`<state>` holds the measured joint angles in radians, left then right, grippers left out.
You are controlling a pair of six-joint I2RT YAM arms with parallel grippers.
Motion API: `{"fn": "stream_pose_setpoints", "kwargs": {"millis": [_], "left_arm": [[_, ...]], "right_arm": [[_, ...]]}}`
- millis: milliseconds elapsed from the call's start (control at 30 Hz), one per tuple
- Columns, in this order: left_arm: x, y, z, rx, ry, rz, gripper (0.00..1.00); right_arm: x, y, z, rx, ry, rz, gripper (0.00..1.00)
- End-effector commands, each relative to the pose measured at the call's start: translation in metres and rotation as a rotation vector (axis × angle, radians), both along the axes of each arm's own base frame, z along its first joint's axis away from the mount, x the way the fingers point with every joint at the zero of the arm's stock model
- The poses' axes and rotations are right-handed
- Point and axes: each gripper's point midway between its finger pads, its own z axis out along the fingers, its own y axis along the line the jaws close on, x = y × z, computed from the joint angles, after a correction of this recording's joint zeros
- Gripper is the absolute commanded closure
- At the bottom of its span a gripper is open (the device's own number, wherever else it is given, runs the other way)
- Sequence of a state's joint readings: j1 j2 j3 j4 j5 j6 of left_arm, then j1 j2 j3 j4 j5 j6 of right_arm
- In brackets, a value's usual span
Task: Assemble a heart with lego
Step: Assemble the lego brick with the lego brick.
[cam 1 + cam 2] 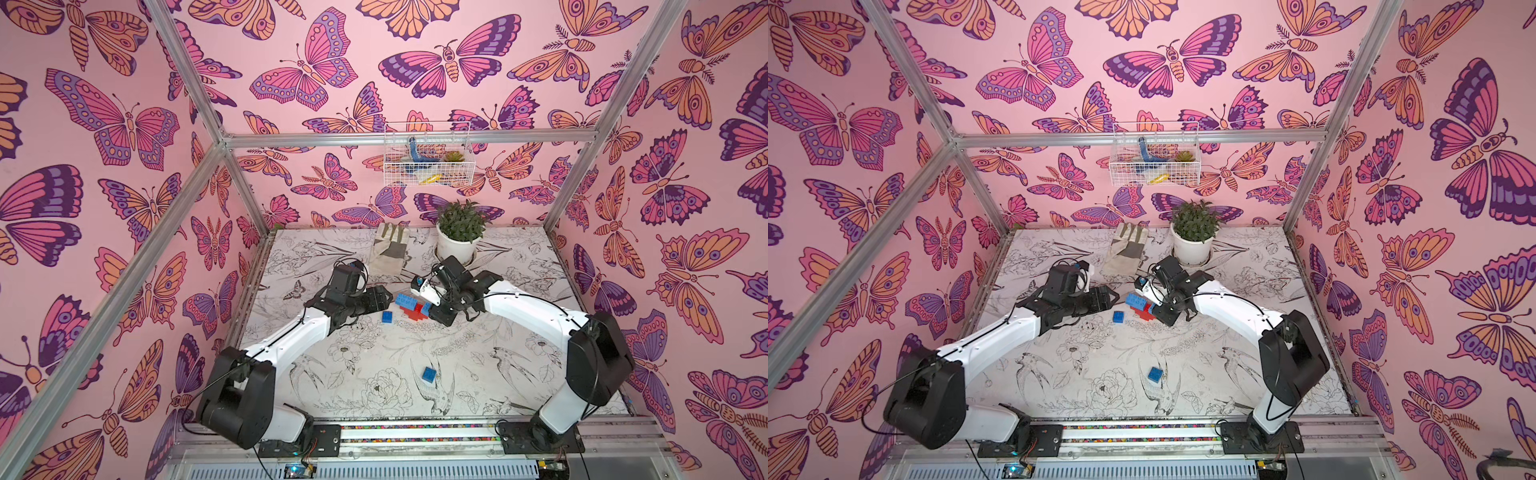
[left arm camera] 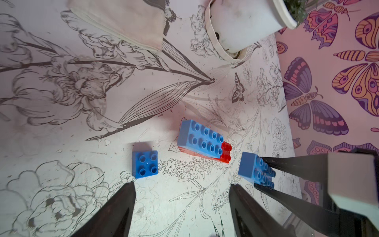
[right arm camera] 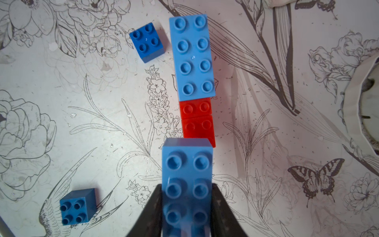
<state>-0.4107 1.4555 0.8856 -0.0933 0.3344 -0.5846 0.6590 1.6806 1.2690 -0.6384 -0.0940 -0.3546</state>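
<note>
The unfinished heart (image 1: 408,303) sits mid-table, between the two arms. So far it is one long blue brick lying on top of red ones, with the red stepping out at the end toward the right arm.

The right gripper (image 3: 187,186) is pinching another long blue brick (image 3: 187,164) by its sides, studs up. It holds the free end just at the heart's red step. From the wrist view I can't tell whether the two touch.

The left gripper (image 2: 182,185) hangs low on the other side of the heart, its fingers spread with nothing between them. A small blue square brick (image 1: 387,316) lies on the table (image 1: 374,357) just in front of them, close beside the heart. A second blue square (image 1: 428,374) lies well apart, nearer the front edge.

At the back stand a potted plant (image 1: 459,232) and a work glove (image 1: 388,249). A wire basket (image 1: 428,156) hangs on the wall above them.
</note>
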Motion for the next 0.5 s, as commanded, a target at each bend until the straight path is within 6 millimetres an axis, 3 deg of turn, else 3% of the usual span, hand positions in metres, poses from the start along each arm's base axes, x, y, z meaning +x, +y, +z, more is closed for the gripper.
{"fn": "stream_pose_setpoints", "kwargs": {"millis": [0,467], "left_arm": [[0.013,-0.016,0.012,-0.058,-0.057,-0.069,0.26],[0.029,-0.039,-0.018,-0.102,0.002,-0.142,0.30]], "right_arm": [[0.007,0.010,0.007,0.017,-0.011,0.066,0.83],[0.023,0.013,-0.009,-0.029,0.014,0.101,0.85]]}}
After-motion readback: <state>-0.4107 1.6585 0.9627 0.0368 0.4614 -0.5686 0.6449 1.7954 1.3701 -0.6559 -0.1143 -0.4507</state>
